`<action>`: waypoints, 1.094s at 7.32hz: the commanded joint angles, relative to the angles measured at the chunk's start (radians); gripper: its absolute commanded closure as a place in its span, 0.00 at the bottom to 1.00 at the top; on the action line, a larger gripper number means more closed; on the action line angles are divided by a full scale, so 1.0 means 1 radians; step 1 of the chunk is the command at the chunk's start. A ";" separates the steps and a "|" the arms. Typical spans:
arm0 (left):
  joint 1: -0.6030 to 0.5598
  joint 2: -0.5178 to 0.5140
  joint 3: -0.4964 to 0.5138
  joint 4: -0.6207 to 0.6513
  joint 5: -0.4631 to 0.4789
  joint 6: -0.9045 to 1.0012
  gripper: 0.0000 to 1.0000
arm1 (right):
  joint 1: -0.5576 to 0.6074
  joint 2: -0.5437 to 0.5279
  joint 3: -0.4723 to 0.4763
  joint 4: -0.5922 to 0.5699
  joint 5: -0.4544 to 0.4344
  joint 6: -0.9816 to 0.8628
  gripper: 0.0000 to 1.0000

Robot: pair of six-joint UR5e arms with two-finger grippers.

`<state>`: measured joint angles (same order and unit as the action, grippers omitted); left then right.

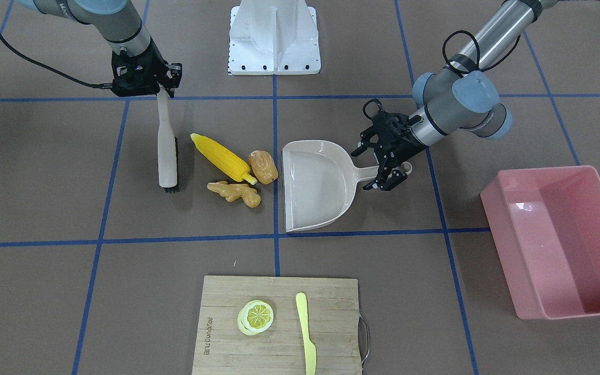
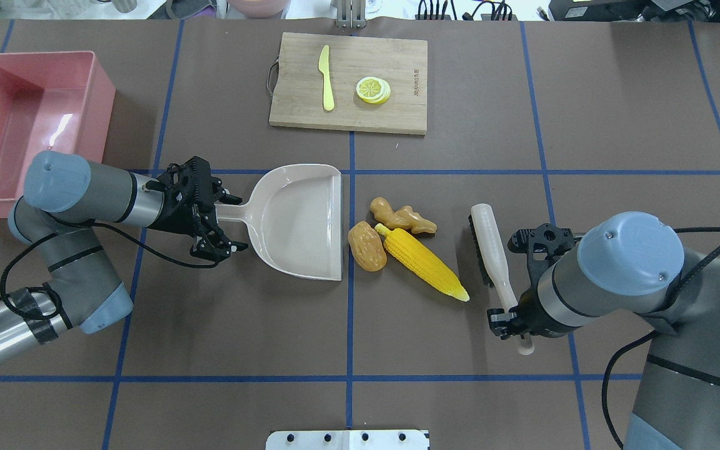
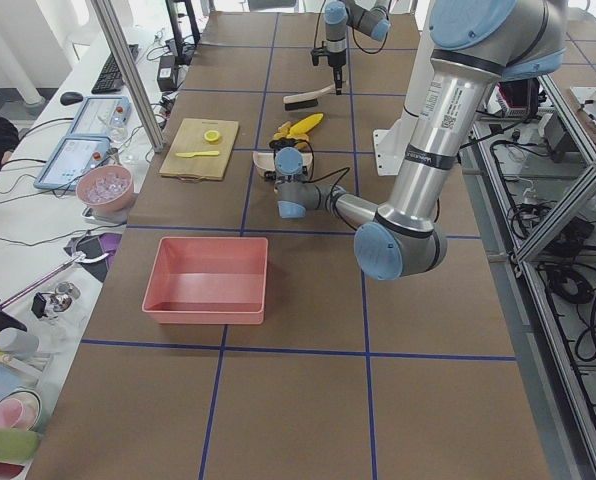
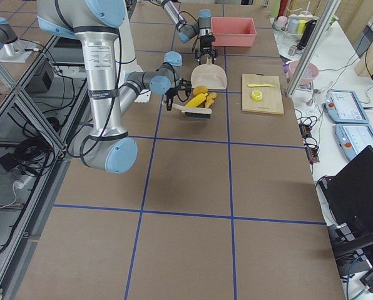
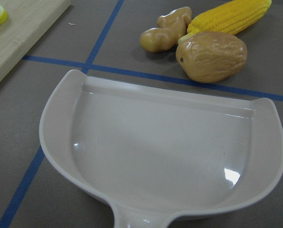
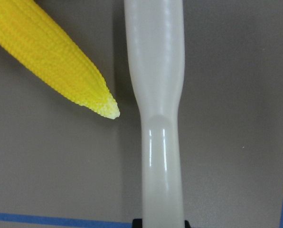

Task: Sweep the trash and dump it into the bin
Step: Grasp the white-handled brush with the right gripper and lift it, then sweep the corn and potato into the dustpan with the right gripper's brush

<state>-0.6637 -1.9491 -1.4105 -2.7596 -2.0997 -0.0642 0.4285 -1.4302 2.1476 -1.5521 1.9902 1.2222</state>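
The yellow corn cob (image 1: 223, 152), brown potato (image 1: 263, 166) and tan ginger root (image 1: 235, 191) lie together on the table between the brush (image 1: 166, 151) and the beige dustpan (image 1: 321, 187). The dustpan's open mouth faces them. My left gripper (image 1: 363, 170) is open, its fingers apart on either side of the dustpan's handle. My right gripper (image 1: 163, 92) is shut on the brush handle, and the bristles hover above the table beside the corn. The pink bin (image 1: 498, 224) stands empty beyond the left arm. The left wrist view shows the dustpan (image 5: 155, 152) with the potato (image 5: 212, 56) just past its lip.
A wooden cutting board (image 1: 279, 323) with a lemon slice (image 1: 255, 316) and a yellow knife (image 1: 306, 333) lies at the table's far side. The white robot base plate (image 1: 274, 36) sits at the near side. Blue tape lines cross the brown table.
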 commanded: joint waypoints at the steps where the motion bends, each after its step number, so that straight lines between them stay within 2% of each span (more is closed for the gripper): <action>1: 0.001 -0.002 0.002 0.000 0.001 0.000 0.03 | -0.091 0.046 -0.015 -0.003 -0.031 0.092 1.00; 5: 0.003 -0.002 0.002 0.006 0.004 -0.003 0.03 | -0.114 0.236 -0.165 -0.005 -0.045 0.180 1.00; 8: 0.003 -0.002 0.002 0.006 0.006 -0.003 0.03 | -0.114 0.341 -0.250 -0.006 -0.045 0.212 1.00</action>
<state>-0.6611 -1.9512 -1.4082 -2.7536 -2.0945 -0.0674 0.3147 -1.1366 1.9349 -1.5583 1.9451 1.4188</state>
